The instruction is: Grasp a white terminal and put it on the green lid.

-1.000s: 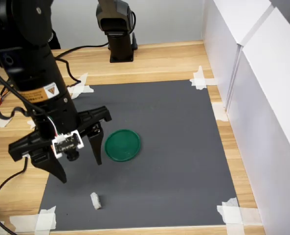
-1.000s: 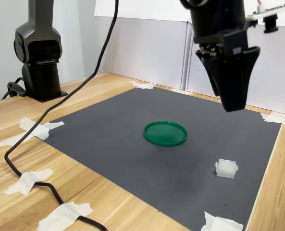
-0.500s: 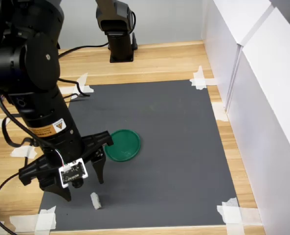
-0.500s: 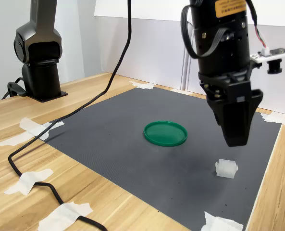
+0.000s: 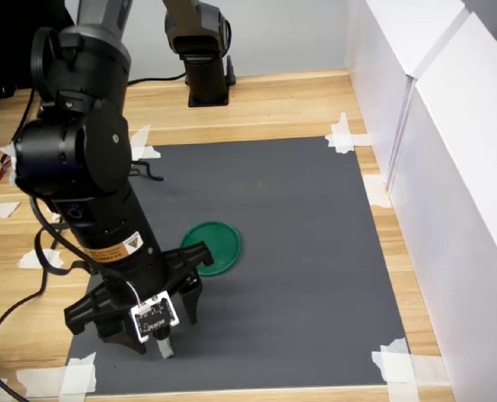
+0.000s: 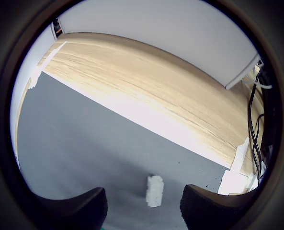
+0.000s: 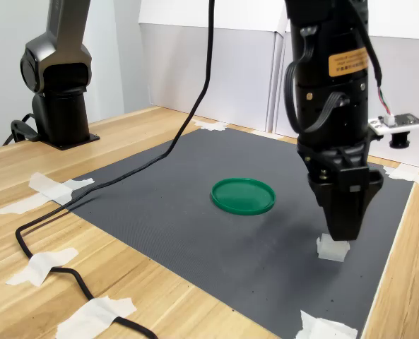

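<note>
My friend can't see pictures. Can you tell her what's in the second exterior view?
A black robot arm's hand points straight down right over a tiny white terminal lying on a dark grey mat. A round green lid lies flat on the mat, apart from the terminal, toward the second exterior view's left. The mat is taped to a wooden table.

Matt grey mat [image 5: 298, 243], glossy green lid [image 7: 243, 195], wood table [image 7: 124, 282].
</note>
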`<state>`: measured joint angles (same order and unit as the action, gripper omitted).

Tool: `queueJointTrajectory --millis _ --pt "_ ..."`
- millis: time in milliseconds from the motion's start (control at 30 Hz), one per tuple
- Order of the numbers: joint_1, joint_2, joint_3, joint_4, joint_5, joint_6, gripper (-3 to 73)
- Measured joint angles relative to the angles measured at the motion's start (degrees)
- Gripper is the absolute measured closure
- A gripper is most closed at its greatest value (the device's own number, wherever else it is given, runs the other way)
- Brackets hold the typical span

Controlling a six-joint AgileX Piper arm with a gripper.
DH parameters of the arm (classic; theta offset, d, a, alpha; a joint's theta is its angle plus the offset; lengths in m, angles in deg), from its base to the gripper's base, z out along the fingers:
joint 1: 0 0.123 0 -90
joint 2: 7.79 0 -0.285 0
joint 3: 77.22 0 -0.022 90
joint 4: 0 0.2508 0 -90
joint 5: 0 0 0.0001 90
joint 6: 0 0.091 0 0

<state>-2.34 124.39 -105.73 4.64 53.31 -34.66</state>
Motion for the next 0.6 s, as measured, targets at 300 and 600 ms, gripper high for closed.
queueJointTrajectory --millis 300,600 --pt "0.00 1.87 -0.01 -1.88 -1.52 0.72 6.5" --pt "0.00 3.10 -0.01 1.02 -1.94 -2.97 6.6"
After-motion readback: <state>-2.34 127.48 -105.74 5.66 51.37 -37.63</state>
